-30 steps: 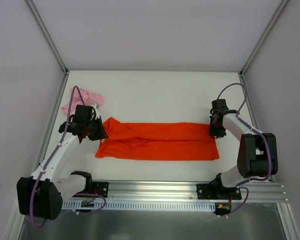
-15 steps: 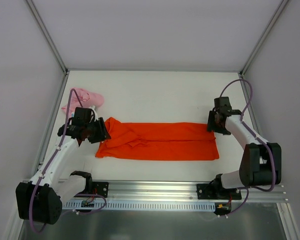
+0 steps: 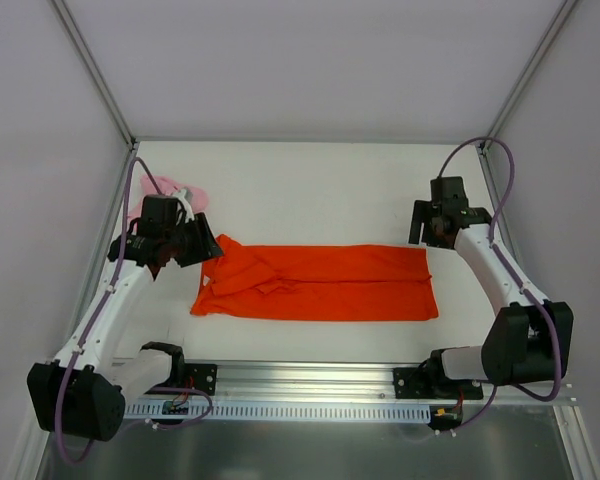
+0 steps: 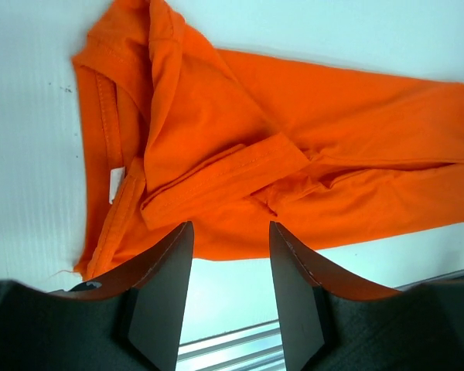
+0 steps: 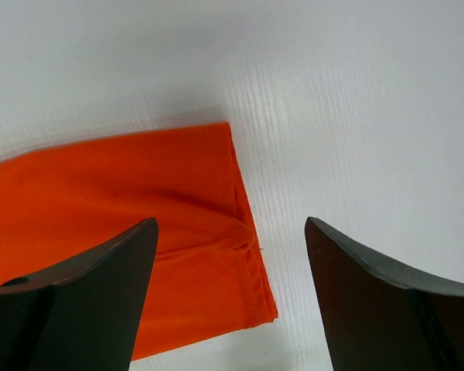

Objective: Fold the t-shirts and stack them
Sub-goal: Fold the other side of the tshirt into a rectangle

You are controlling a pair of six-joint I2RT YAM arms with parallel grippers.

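The orange-red t-shirt (image 3: 320, 283) lies folded into a long flat band across the middle of the table, collar end at the left. Its sleeve and collar folds (image 4: 216, 154) fill the left wrist view; its hemmed right end (image 5: 178, 232) shows in the right wrist view. The pink t-shirt (image 3: 185, 193) sits crumpled at the back left, mostly hidden behind the left arm. My left gripper (image 3: 202, 245) hovers open over the shirt's left end, nothing between its fingers (image 4: 158, 297). My right gripper (image 3: 423, 228) stands wide open above the shirt's right end, holding nothing.
White walls with metal corner posts (image 3: 98, 85) enclose the table on three sides. An aluminium rail (image 3: 310, 385) carrying both arm bases runs along the near edge. Bare white tabletop (image 3: 310, 190) stretches behind the orange shirt.
Both grippers have let go of the orange shirt's ends, opened and risen away. The right one drew back toward the far right; the shirt now lies flat on its own.
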